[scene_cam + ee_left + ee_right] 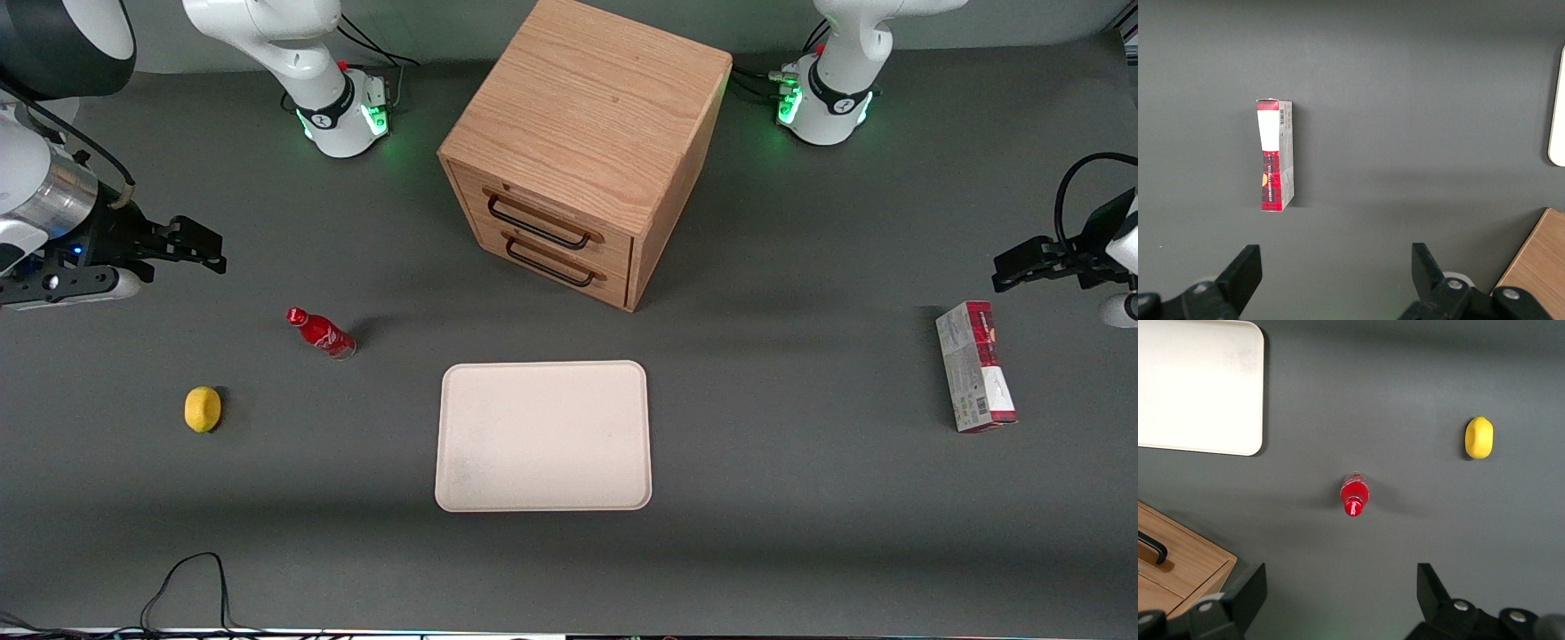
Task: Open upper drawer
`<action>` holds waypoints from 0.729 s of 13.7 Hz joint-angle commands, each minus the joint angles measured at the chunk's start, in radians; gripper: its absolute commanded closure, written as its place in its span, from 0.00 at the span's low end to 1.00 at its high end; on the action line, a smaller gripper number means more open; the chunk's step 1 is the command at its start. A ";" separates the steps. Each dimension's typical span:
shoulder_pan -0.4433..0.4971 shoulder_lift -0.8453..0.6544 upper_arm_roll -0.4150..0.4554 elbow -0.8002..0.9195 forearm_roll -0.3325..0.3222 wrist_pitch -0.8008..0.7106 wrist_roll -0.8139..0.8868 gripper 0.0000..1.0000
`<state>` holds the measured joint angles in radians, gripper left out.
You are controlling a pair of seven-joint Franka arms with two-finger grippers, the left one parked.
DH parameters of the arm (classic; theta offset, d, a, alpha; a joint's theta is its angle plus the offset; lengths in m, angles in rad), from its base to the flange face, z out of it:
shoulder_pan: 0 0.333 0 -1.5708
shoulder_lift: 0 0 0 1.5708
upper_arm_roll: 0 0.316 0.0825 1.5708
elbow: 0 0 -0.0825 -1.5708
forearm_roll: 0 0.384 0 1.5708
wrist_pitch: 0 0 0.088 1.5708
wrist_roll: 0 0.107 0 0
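Even overhead light, sharp focus throughout.
Soft shadows fall beside the cabinet point(582, 147) and bottle point(320, 332); green glow marks the arm bases; the gripper point(182, 244) shows a small blue light.

My working arm point(293, 53): glossy white shell, black joint band, base ring lit green, black cables at its foot. Its gripper point(191, 247), at the table's working-arm edge, is black with fingers point(1245, 597) spread, silver wrist cuff.
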<state>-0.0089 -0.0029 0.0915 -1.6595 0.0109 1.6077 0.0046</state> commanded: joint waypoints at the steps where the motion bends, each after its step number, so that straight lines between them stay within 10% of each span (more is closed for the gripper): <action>1: 0.015 0.008 -0.022 0.023 0.001 -0.020 -0.020 0.00; 10: 0.006 0.043 -0.030 0.052 0.064 -0.025 -0.032 0.00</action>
<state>-0.0060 0.0174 0.0781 -1.6555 0.0419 1.6072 -0.0041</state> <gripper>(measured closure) 0.000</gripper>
